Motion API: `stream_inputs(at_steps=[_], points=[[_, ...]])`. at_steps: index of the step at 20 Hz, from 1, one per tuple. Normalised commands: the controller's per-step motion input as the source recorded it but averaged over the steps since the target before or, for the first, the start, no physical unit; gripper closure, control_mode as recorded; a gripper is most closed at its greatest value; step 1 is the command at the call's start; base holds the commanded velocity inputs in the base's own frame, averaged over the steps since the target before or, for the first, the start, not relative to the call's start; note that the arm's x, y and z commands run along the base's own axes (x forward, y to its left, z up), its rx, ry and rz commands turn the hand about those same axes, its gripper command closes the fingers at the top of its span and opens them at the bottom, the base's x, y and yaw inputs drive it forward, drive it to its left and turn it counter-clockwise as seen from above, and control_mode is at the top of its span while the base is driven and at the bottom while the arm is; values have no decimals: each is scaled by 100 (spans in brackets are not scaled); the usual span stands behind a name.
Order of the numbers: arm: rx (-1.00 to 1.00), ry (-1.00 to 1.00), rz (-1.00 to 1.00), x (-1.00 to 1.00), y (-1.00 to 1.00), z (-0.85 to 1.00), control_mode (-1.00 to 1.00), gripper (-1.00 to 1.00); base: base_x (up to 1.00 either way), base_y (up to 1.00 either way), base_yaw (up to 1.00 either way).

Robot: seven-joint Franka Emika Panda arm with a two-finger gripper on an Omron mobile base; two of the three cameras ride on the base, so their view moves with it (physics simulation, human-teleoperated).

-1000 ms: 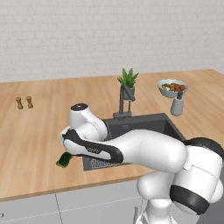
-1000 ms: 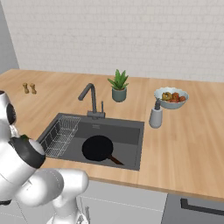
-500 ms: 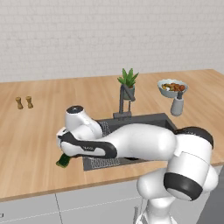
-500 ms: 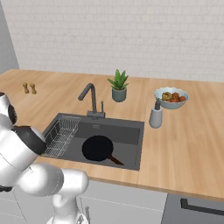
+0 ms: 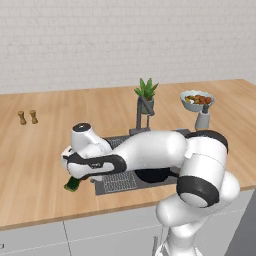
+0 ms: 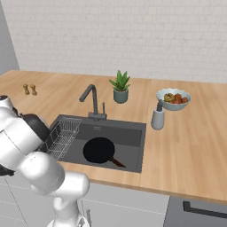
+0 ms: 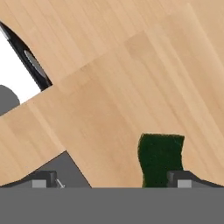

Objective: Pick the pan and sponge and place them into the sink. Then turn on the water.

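Bare wooden counter [image 7: 109,87] fills the upper and middle hand view, free to pass. The sponge [image 7: 160,158] blocks the lower right; the sink [image 7: 65,173] edge sits lower left.

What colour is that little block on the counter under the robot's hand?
Dark green; the sponge shows best in the hand view.

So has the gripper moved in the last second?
Yes. In the left base view the gripper has shifted slightly left, away from the sink, over the sponge.

Base views flank arm, share sink [image 6: 102,137]; hand view close above counter [image 7: 109,87].
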Motion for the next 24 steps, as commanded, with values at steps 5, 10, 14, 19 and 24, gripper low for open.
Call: stream_inputs(at_steps=[5, 10, 14, 19, 24], points=[[-1, 0, 0, 33, 23, -10, -100, -100, 0, 0, 0], [-4, 0, 0, 30, 23, -20, -100, -100, 0, 0, 0], [-8, 0, 2, 14, 18, -35, -100, -100, 0, 0, 0], [-6, 0, 4, 19, 13, -35, -100, -100, 0, 0, 0], [-4, 0, 8, 19, 4, -38, -100, -100, 0, 0, 0]])
